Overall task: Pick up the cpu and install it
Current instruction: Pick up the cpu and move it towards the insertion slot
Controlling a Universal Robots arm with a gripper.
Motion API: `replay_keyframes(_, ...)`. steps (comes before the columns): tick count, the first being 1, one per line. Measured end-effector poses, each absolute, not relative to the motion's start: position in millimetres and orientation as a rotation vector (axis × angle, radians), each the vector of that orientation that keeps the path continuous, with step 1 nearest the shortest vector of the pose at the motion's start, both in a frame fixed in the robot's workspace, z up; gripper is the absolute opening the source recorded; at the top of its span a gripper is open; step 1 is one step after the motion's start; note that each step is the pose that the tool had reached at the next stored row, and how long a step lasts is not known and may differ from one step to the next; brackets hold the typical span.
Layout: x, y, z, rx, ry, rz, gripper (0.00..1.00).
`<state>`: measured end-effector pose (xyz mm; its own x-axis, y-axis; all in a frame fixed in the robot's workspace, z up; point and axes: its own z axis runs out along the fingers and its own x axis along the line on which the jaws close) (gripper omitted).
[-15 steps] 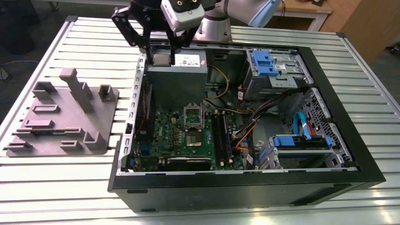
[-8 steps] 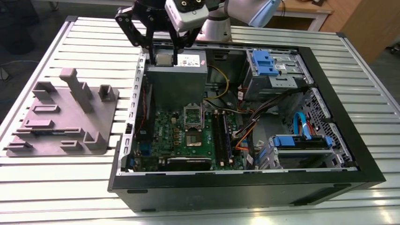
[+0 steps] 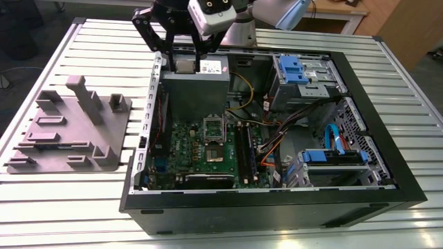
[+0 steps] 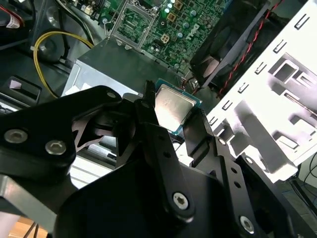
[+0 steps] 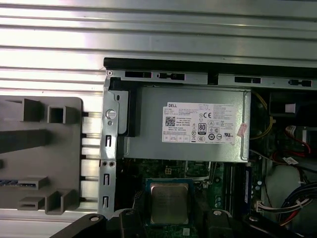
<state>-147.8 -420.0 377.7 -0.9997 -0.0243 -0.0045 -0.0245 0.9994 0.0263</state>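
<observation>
Slatted metal worktop (image 3: 55, 207) up front, carrying an open computer case (image 3: 277, 212), grey fixture plate (image 3: 69, 135) on the exterior view's left. Deeper in, the motherboard (image 3: 187, 140), its socket (image 3: 213, 150) seemingly bare. Farther back, above the power supply (image 3: 194, 93), the claw (image 3: 184, 63) grips the cpu (image 3: 185, 67), pinched edge-on between its fingers (image 4: 148, 119).

A workshop: slatted aluminium table (image 3: 66, 207), opened computer case (image 3: 277, 213), grey fixture plate (image 3: 69, 142).
</observation>
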Motion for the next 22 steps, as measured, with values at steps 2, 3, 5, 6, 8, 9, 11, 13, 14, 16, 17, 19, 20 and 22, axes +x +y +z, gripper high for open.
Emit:
replay_keyframes(2, -146, -420, 378, -0.038, 3.137, 0.041, 0.47)
replay_keyframes(3, -146, -420, 378, -0.038, 3.137, 0.041, 0.47)
replay_keyframes(5, -144, -420, 378, -0.038, 3.137, 0.041, 0.47)
replay_keyframes(6, -144, -420, 378, -0.038, 3.137, 0.041, 0.47)
replay_keyframes(8, -143, -420, 378, -0.038, 3.137, 0.041, 0.47)
replay_keyframes(9, -143, -420, 378, -0.038, 3.137, 0.041, 0.47)
replay_keyframes(11, -142, -420, 378, -0.038, 3.137, 0.041, 0.47)
replay_keyframes(13, -141, -420, 378, -0.038, 3.137, 0.041, 0.47)
replay_keyframes(14, -140, -420, 378, -0.038, 3.137, 0.041, 0.47)
replay_keyframes(16, -139, -420, 378, -0.038, 3.137, 0.041, 0.47)
replay_keyframes(17, -139, -420, 378, -0.038, 3.137, 0.041, 0.47)
replay_keyframes(19, -137, -420, 378, -0.038, 3.137, 0.041, 0.47)
replay_keyframes(20, -137, -420, 378, -0.038, 3.137, 0.041, 0.47)
replay_keyframes(22, -136, -420, 378, -0.038, 3.137, 0.041, 0.47)
